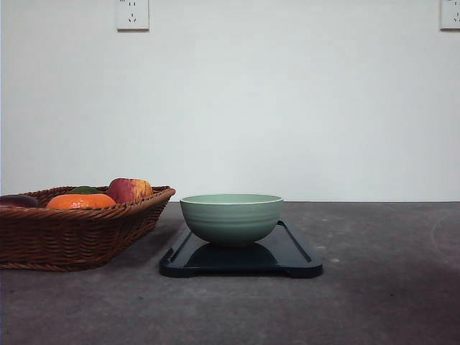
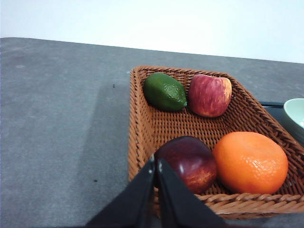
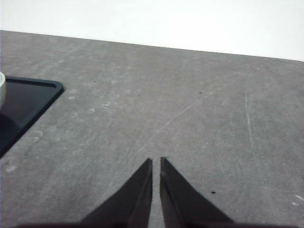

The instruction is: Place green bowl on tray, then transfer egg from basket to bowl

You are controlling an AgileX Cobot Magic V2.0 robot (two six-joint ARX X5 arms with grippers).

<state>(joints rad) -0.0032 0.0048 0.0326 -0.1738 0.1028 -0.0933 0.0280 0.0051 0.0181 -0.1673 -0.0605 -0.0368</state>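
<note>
The pale green bowl (image 1: 231, 218) stands upright on the dark glossy tray (image 1: 295, 260) at the table's middle. Left of it sits the brown wicker basket (image 1: 68, 233). In the left wrist view the basket (image 2: 142, 137) holds a smooth dark red egg (image 2: 187, 164) near its close rim. My left gripper (image 2: 156, 164) is shut and holds nothing, its tips just beside the egg over the basket's near edge. My right gripper (image 3: 156, 161) is shut over bare grey table, to the right of the tray's corner (image 3: 28, 102). A sliver of the bowl (image 3: 1, 88) shows there.
The basket also holds a streaked red apple (image 2: 209, 95), a bright orange fruit (image 2: 250, 162) and a dark green fruit (image 2: 165, 91). The bowl's rim (image 2: 297, 114) lies just past the basket. A white wall backs the grey table (image 1: 388, 287).
</note>
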